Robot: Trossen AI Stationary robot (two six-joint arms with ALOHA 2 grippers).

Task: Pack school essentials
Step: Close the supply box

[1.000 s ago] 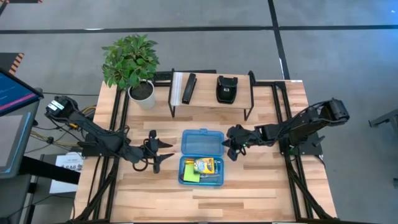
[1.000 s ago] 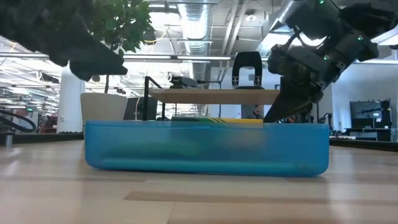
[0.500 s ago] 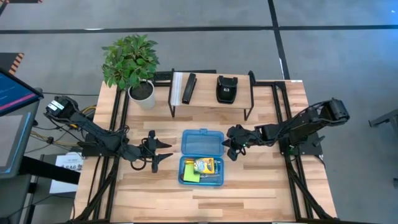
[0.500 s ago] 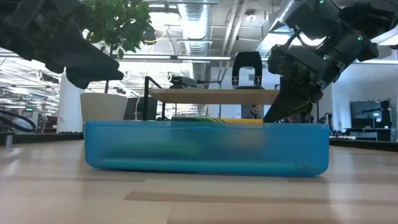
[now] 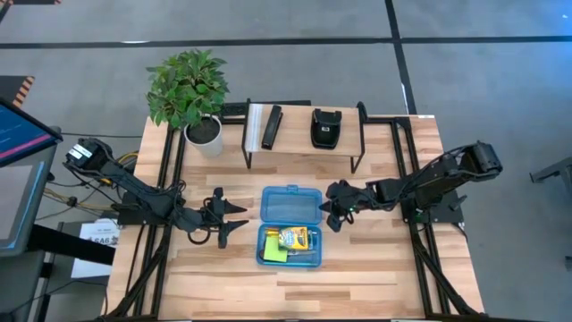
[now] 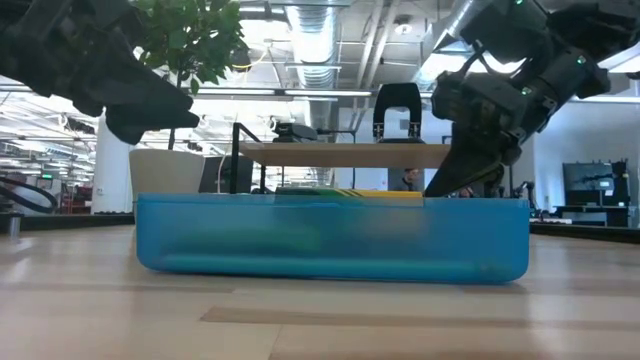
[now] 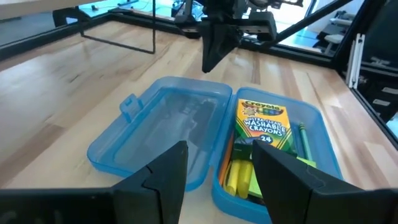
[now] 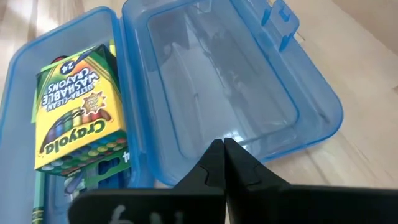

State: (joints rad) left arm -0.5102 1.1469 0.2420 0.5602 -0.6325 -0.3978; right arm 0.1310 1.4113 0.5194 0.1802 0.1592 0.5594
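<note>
**A:** From above: the blue case (image 5: pixel 290 224) lies open mid-table, lid half toward the shelf (image 5: pixel 304 134), tray half toward the front edge. The left gripper (image 5: pixel 234 217) sits just beside the case's left side, fingers spread; the right gripper (image 5: pixel 334 213) is at the lid's right edge, fingers pressed together, holding nothing. Bare wood all round the case, and the plant (image 5: pixel 188 89) is well off in the back corner.

**B:** And from table level?

**A:** The case wall (image 6: pixel 330 240) fills the middle, with a yellow strip showing above its rim. Dark arm parts hang high on either side, clear table in front.

**B:** Any writing?

**A:** Left wrist view: the crayon box (image 7: pixel 261 124) in the tray reads "Crayola Washable Crayons 24", with yellow pencils (image 7: pixel 231 174) and a green pencil (image 7: pixel 303 140) alongside and a lime sticky-note pad (image 7: pixel 249 180) below it. Right wrist view shows the same box (image 8: pixel 78 99) and the empty lid (image 8: pixel 224 74).

**B:** Change from a second ago?

**A:** The left arm sits a bit lower in the table-level view. The case and right arm haven't budged.
</note>
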